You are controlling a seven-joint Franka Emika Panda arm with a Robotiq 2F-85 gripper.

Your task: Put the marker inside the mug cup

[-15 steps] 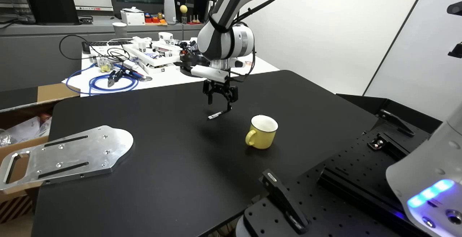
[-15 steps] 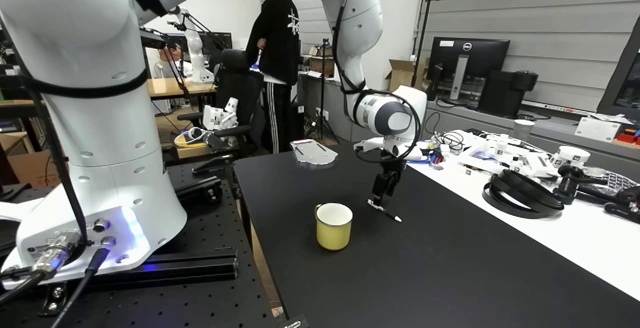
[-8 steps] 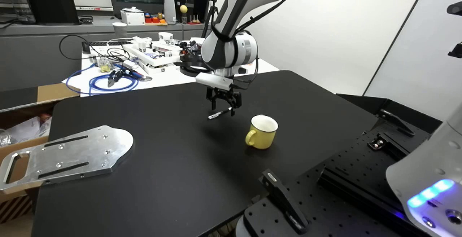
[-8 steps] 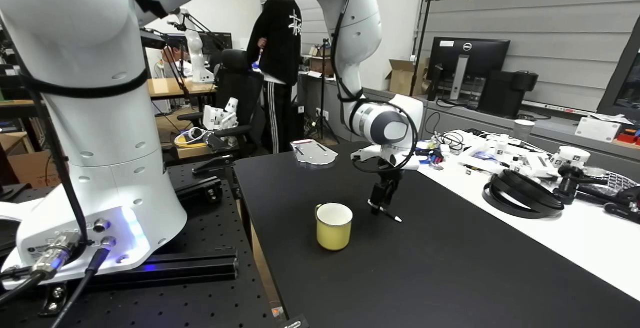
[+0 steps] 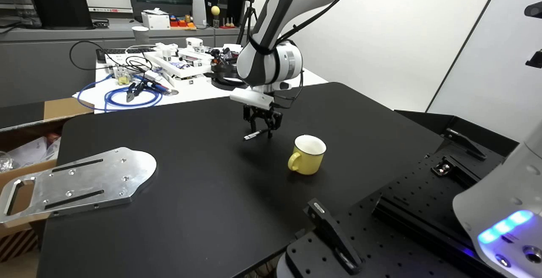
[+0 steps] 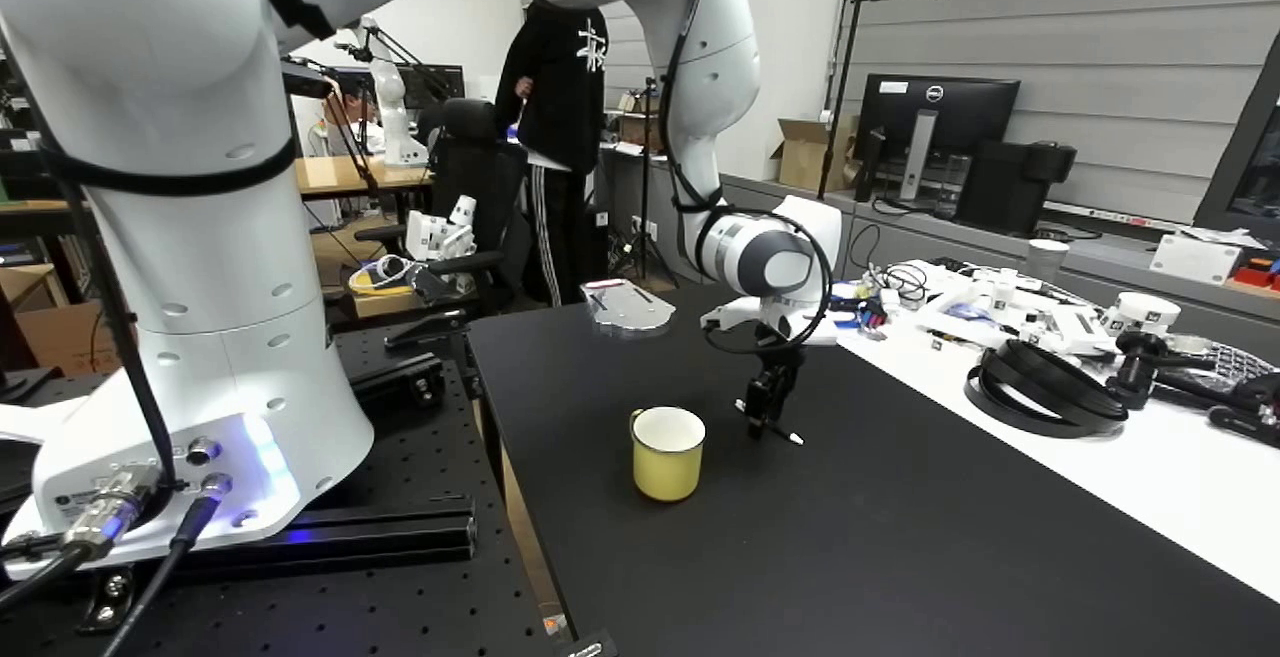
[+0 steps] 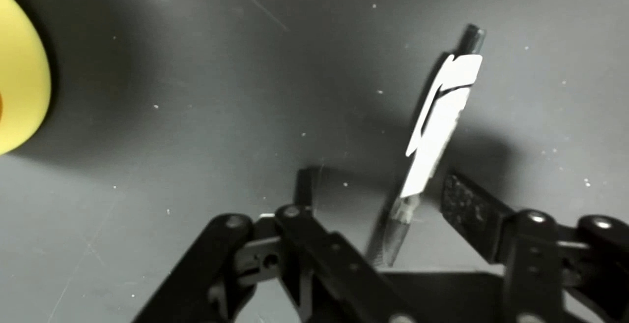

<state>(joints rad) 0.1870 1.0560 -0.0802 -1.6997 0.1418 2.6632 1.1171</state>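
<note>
The marker [image 5: 253, 135] is a slim pen with a white clip section and dark ends, lying flat on the black table; it also shows in the other views [image 6: 793, 438] [image 7: 437, 126]. My gripper [image 7: 377, 188] is open, low over the table, with the marker lying between its fingers and a gap on each side in the wrist view. The gripper shows in both exterior views [image 5: 261, 131] [image 6: 760, 425]. The yellow mug [image 5: 308, 162] stands upright beside it with a white inside; it also shows at the left edge of the wrist view [image 7: 22, 77] and elsewhere [image 6: 668, 469].
A flat metal plate [image 5: 106, 172] lies at the table's edge in both exterior views. A white table [image 6: 1000, 392] with cables, white parts and black rings adjoins the black table [image 6: 900, 537]. The robot's base [image 6: 230, 387] stands beside the black table.
My gripper has come down and shifted a little over the marker. Its fingers look somewhat closer together than a second ago. The marker and the mug have not moved.
</note>
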